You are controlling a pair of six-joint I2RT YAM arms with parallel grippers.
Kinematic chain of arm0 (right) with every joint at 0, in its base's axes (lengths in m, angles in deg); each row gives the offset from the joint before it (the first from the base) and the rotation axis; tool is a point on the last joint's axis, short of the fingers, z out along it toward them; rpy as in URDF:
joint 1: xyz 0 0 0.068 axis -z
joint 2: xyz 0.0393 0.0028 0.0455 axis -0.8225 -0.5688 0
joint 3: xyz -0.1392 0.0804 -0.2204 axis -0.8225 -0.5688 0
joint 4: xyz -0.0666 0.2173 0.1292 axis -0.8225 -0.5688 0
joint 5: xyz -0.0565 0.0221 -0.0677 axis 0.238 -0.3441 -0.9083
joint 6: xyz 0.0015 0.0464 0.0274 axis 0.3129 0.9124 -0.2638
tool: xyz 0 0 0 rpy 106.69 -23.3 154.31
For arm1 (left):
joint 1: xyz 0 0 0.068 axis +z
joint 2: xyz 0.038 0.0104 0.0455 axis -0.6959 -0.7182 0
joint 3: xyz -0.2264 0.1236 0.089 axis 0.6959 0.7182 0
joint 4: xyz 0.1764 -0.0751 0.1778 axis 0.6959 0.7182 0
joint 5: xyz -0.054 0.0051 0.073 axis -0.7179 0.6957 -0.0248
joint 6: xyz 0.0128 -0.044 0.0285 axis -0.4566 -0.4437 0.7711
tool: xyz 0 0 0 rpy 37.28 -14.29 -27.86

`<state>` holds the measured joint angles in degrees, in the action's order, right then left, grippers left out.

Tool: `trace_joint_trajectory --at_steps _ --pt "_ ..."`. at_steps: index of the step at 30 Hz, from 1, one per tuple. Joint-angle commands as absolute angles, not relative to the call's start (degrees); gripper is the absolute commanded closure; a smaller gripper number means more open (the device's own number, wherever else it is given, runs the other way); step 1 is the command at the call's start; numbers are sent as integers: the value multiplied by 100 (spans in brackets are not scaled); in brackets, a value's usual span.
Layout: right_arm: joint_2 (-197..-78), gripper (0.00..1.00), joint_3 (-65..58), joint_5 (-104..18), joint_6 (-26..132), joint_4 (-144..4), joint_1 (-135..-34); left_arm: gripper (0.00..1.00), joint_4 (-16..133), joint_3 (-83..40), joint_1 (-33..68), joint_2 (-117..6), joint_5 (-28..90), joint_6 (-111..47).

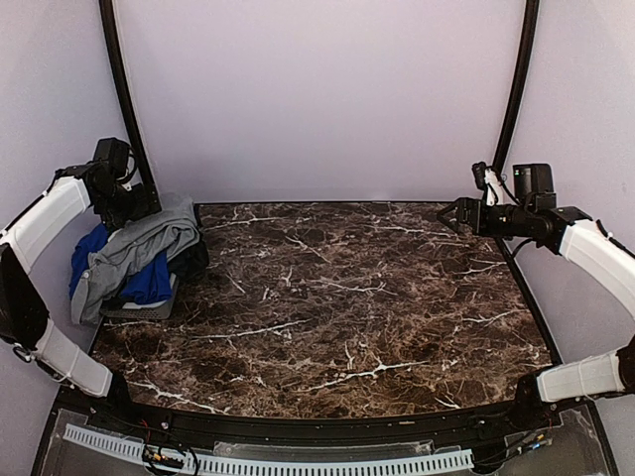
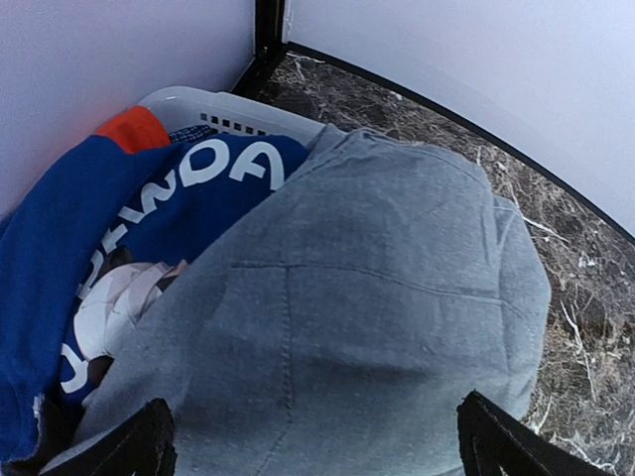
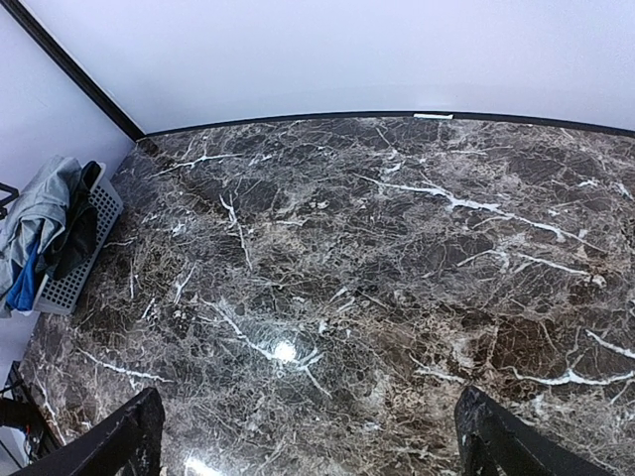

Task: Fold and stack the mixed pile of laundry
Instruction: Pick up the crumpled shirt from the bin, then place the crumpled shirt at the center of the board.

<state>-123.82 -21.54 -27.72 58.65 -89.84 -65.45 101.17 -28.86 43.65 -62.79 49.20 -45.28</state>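
Note:
The laundry pile sits in a small grey basket (image 1: 149, 309) at the table's far left. A grey shirt (image 1: 139, 248) lies on top and fills the left wrist view (image 2: 377, 297). A royal-blue T-shirt with white print (image 2: 149, 228) lies under it, also seen from above (image 1: 151, 283). A red-orange garment (image 2: 132, 127) peeks out at the basket's back. Dark cloth (image 1: 189, 260) hangs at the basket's right side. My left gripper (image 2: 316, 446) is open, just above the grey shirt, fingertips apart from it. My right gripper (image 1: 458, 215) is open and empty, high at the far right.
The brown marble table (image 1: 337, 307) stretches from the basket to the right arm. White walls close the back and both sides. Black frame posts (image 1: 124, 99) stand in the back corners. The basket and pile also show at the left edge of the right wrist view (image 3: 74, 248).

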Motion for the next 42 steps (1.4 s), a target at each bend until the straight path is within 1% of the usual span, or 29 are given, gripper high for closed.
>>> trace_joint_trajectory --at_steps 1,9,11,12,13,14,15,16,17,18,20,27,31,32,34,36,37,38,39,40,42 --pt "-12263 1 -2201 -2687 5833 -8808 -6595 1 10089 -2822 4555 -6482 5316 -4523" --pt "-12340 2 -2289 -2630 5947 -8663 -6587 1 9912 -2766 4642 -7038 5105 -4424" --pt "-12376 2 -2290 -2618 5958 -8653 -6588 9 9862 -2757 4646 -7038 4944 -4427" --pt "-12382 2 -2283 -2614 5964 -8643 -6593 22 9747 -2687 4647 -7000 4756 -4428" --pt "-12387 2 -2284 -2614 5969 -8633 -6589 29 9558 -2634 4647 -6841 4562 -4425" --pt "-12396 2 -2287 -2606 5968 -8624 -6593 47 9428 -2500 4647 -6747 4451 -4428" --pt "-12405 2 -2285 -2601 5964 -8610 -6589 57 9190 -2431 4647 -6532 4150 -4423" --pt "-12414 1 -2287 -2600 5965 -8601 -6588 72 9090 -2335 4643 -6425 3963 -4422" --pt "-12425 2 -2286 -2597 5965 -8586 -6593 80 8943 -2314 4639 -6262 3637 -4434" --pt "-12447 2 -2296 -2584 5965 -8576 -6589 90 8888 -2328 4634 -6194 3487 -4428" --pt "-12464 2 -2298 -2550 5974 -8563 -6587 99 8830 -2505 4555 -6056 3135 -4325" --pt "-12554 2 -2150 -2483 5956 -8569 -6588 100 9095 -4003 3624 -6132 2973 -3929" --pt "-12580 2 -2043 -2413 5990 -8589 -6589 100 8979 -4964 3099 -6516 2447 -3832" --pt "-12585 2 -2018 -2407 5991 -8600 -6588 100 8889 -5131 2909 -6707 2093 -3852" --pt "-12584 2 -1948 -2398 5991 -8640 -6589 100 8881 -5677 2500 -7068 1750 -3800" --pt "-12570 2 -1918 -2410 5991 -8667 -6588 100 9053 -6628 1990 -7537 1724 -3594" --pt "-12560 2 -1902 -2416 5991 -8682 -6589 100 9145 -6907 1807 -7896 1762 -3450" --pt "-12551 2 -1887 -2420 5991 -8698 -6588 100 9328 -7482 1509 -8079 1808 -3386" --pt "-12533 2 -1881 -2428 5991 -8712 -6587 100 9423 -7765 1373 -8457 1847 -3305" --pt "-12523 2 -1876 -2437 5991 -8735 -6588 100 9589 -8305 1150 -8628 1899 -3274" --pt "-12490 2 -1858 -2468 5985 -8783 -6589 100 9690 -8965 914 -9065 1893 -3202"
